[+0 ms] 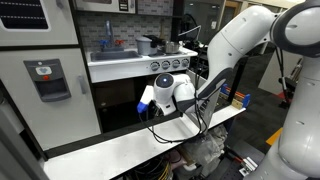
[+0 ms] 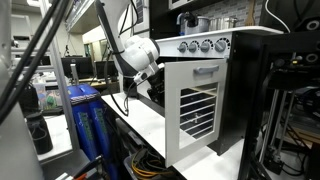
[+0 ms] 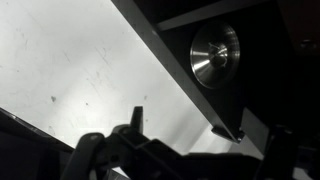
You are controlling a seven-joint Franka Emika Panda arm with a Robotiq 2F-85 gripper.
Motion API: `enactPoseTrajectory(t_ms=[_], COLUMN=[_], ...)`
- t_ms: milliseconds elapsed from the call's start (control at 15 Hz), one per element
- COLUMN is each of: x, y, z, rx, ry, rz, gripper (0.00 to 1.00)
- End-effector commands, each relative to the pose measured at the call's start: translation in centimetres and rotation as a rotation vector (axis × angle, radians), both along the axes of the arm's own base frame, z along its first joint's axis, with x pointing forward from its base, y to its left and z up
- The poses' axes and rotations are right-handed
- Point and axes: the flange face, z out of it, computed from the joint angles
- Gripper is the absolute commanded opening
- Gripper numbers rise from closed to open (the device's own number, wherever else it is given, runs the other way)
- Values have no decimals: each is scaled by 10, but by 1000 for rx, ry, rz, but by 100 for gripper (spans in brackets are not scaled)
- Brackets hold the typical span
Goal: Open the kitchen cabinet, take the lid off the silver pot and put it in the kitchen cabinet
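In the wrist view the round silver lid (image 3: 215,50) lies inside the dark kitchen cabinet (image 3: 260,70), well beyond my fingers. My gripper (image 3: 210,132) stands open and empty in front of the opening, its dark fingertips (image 3: 136,112) low in the picture. The cabinet's white slatted door (image 2: 195,112) is swung wide open in an exterior view. On the stovetop above the knobs sits the silver pot (image 2: 195,22). In an exterior view my gripper (image 1: 151,104) hangs before the dark compartment, just above the white table (image 1: 120,150).
A white fridge door with a dispenser (image 1: 48,85) stands beside the cabinet. The sink and faucet (image 1: 108,45) are on the counter above. A row of knobs (image 1: 170,64) runs over the opening. Blue things (image 2: 85,125) stand by the table.
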Motion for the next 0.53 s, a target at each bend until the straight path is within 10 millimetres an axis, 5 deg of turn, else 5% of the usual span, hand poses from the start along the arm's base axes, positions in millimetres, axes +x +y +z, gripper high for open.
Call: enactPoseTrajectory(t_ms=[0, 467], x=[-8, -20], y=[12, 30], z=[50, 112], rx=[-1, 27], ry=[-19, -20], rz=[-161, -337], gripper=[100, 100])
